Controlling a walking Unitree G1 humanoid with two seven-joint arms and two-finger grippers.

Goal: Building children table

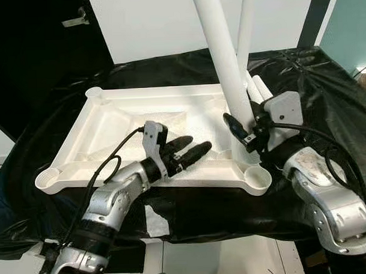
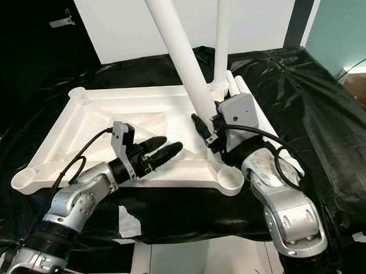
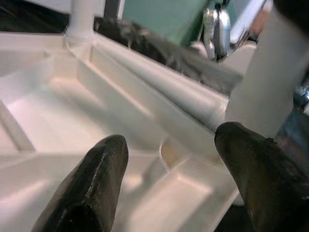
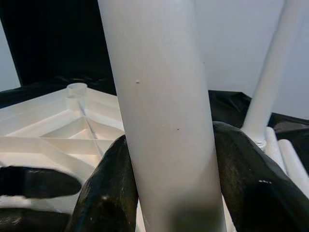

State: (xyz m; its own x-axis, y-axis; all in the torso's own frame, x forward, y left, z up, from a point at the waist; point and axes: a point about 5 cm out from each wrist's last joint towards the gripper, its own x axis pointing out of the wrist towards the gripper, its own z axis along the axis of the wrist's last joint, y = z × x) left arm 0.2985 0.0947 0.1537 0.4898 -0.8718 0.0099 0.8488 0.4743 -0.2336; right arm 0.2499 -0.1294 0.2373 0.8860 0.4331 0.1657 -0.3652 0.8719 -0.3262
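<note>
Tabletop (image 1: 110,124) of white plastic lies upside down on a black-draped surface (image 1: 326,96), its ribbed underside facing up, with the left gripper (image 1: 192,150) resting over its near edge, fingers apart and holding nothing. Toward the right, the right gripper (image 1: 239,130) is clamped on a tilted white leg (image 1: 223,57) whose foot sits by the near right corner socket (image 1: 257,177). Behind it, a second leg (image 1: 245,26) stands in the far right corner, with two loose legs (image 1: 259,86) lying just beside.

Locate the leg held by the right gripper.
The white leg rises tilted from the upturned tabletop, clamped by the right gripper, near its front right corner.
</note>
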